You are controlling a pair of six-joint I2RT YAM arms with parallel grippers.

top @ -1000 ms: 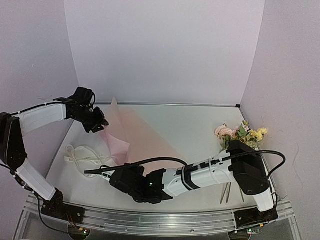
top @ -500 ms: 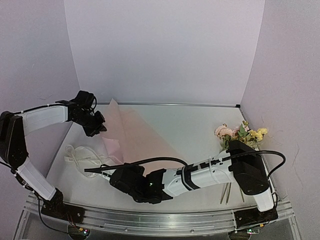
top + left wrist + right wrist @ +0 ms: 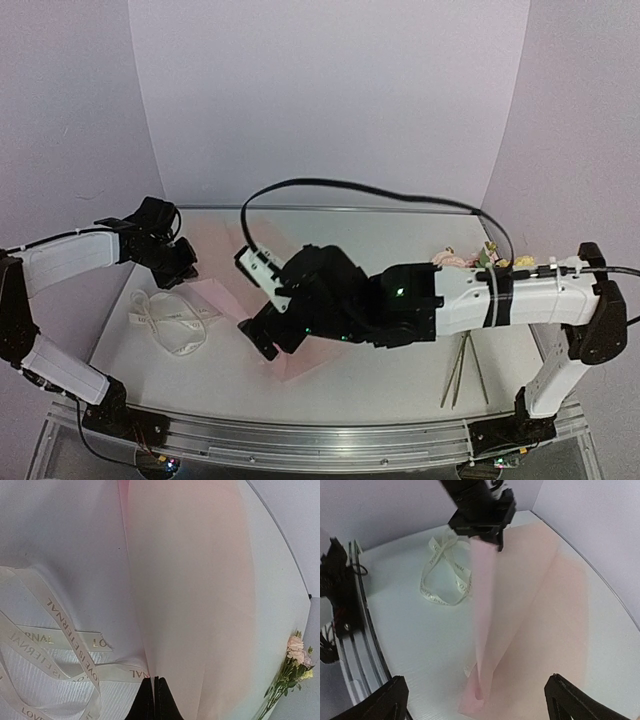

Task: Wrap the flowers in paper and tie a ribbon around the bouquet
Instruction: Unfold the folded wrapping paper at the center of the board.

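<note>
While the left pincer [image 3: 492, 537] pinches up the left edge of the paper [image 3: 535, 605], the right pincer [image 3: 475, 690] hangs spread wide over its near corner, nearer the flowers [image 3: 296, 652] lying at the right of the desk [image 3: 400, 240], stems pointing nearward.

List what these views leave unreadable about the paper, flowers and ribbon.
- Top view: the right arm covers most of the paper and part of the flowers.
- Left wrist view: the flowers are too small for detail. The ribbon runs off the left and bottom edges.
- Right wrist view: the right tool shows only fingertips at the bottom edge, and the flowers are out of frame.
</note>
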